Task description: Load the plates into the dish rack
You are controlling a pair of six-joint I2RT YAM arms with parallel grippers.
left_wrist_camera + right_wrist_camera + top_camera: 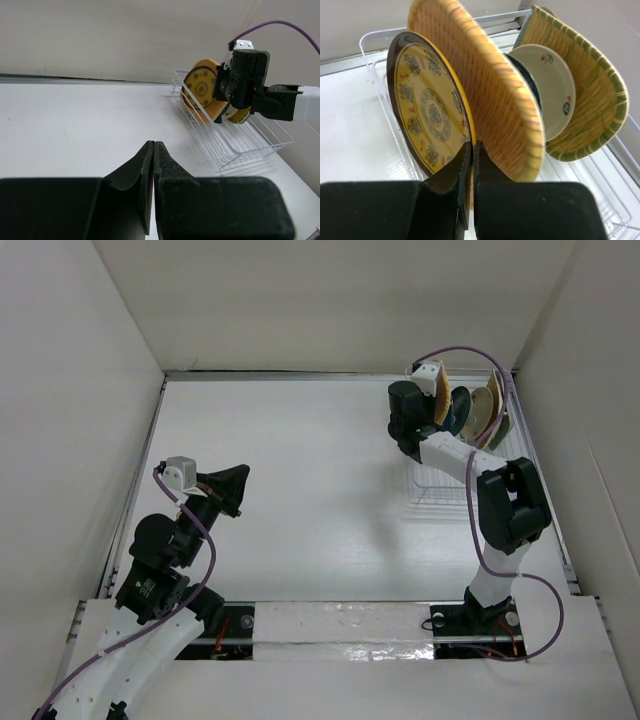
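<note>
Over the table's left side, the left hand is pinched shut and empty, while the right wrist view shows the right hand closed too, tips at the yellow plate upright in the rack, whose rear plates are half hidden.

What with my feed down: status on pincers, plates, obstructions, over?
Left pincer shut, empty. Right pincer shut at yellow plate rim, grip unclear. Other plates upright in dish rack. No obstruction seen.

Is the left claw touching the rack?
Apart. The top view shows the left gripper well across the table from the rack, with bare surface between.
</note>
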